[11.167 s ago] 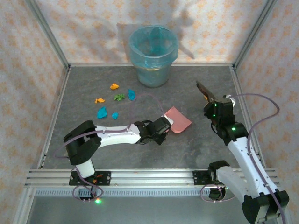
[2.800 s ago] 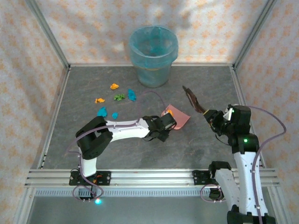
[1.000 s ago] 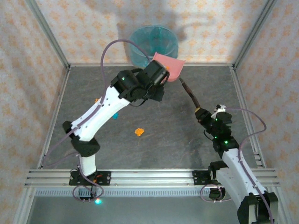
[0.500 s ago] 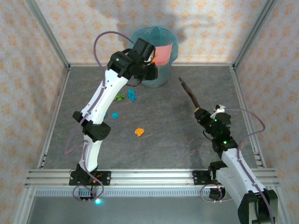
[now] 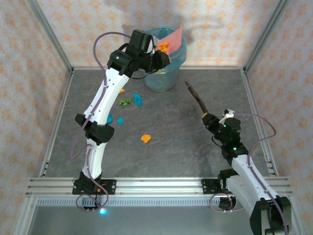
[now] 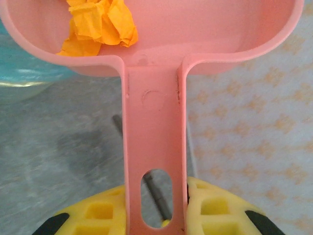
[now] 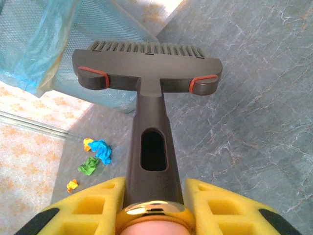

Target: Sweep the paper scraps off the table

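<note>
Paper scraps [image 5: 138, 99], small and crumpled, are found on the flat dark grey, marble-mottled table [image 5: 186, 147]. An orange scrap [image 5: 145, 138] lies alone near the middle. A green scrap [image 5: 125, 102] and a blue scrap [image 5: 138, 99] lie just beside each other in front of the translucent blue-lined bin [image 5: 166, 76]. A small cyan scrap [image 5: 120, 121] lies further left, near the left arm [image 5: 100, 105].

One more orange crumpled piece [image 6: 100, 24] is carried inside the pink plastic dustpan [image 6: 151, 122], tucked against the pan's back wall. The dustpan is raised and tilted over the bin's rim at the far edge of the table. Its flat handle is clamped between the yellow fingers of the left gripper [image 6: 155, 218].

A dark grey hand brush [image 7: 146, 66] with red accents is grasped by its handle in the right gripper [image 7: 149, 208], whose jaws are closed tight on it. The brush is held out on the right side of the table, its head pointed toward the bin and well apart from the scraps. The head is held clear of the table. In the right wrist view, the blue and green scraps are seen beyond the brush to the left, with two small orange bits [image 7: 72, 185] near them.
</note>
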`<state>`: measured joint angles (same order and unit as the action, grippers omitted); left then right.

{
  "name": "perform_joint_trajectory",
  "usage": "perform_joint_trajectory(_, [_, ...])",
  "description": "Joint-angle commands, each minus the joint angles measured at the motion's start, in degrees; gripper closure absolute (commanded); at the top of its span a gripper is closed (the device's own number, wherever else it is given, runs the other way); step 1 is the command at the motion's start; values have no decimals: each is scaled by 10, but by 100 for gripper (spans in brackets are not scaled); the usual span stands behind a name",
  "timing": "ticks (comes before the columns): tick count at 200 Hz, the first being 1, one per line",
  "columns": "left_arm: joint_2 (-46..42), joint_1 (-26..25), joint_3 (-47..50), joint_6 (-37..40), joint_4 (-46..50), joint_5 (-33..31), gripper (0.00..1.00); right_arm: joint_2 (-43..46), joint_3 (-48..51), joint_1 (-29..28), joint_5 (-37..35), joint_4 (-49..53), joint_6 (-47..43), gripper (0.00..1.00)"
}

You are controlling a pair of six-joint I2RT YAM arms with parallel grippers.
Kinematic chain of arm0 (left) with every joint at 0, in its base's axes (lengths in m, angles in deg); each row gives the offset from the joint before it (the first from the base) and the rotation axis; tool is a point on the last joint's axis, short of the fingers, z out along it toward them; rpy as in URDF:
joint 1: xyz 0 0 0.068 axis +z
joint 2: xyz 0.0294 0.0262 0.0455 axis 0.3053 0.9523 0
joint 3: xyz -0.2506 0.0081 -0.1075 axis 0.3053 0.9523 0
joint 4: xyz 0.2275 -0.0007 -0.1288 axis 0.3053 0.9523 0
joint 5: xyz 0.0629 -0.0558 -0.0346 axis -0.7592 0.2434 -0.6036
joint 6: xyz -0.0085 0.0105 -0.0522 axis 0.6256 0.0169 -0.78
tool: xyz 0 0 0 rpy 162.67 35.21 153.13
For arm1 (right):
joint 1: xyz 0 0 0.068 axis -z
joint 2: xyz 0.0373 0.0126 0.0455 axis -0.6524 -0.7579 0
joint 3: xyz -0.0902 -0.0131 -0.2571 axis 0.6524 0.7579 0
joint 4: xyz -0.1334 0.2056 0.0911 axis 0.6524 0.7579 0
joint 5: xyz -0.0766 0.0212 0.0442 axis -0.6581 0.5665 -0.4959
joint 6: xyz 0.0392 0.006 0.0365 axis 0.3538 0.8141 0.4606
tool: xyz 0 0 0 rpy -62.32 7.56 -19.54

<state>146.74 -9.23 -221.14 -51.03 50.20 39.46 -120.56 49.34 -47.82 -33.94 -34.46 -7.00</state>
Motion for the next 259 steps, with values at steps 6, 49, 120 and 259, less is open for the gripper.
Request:
perform_joint_trajectory(6, [21,23,-17,-127,-112,74,100,1,0,-6,-3,-47,-19,100])
perform_joint_trajectory(49, [36,36,-18,-274,-219,83,100,-2,0,-9,-6,-47,-24,100])
perform_joint_trajectory(120, [71,59,-18,-451,-299,92,100,-10,-1,-12,-9,-48,-30,100])
perform_joint_trajectory(259, [76,56,30,-514,-376,104,100,-23,-2,-17,-18,-51,-40,100])
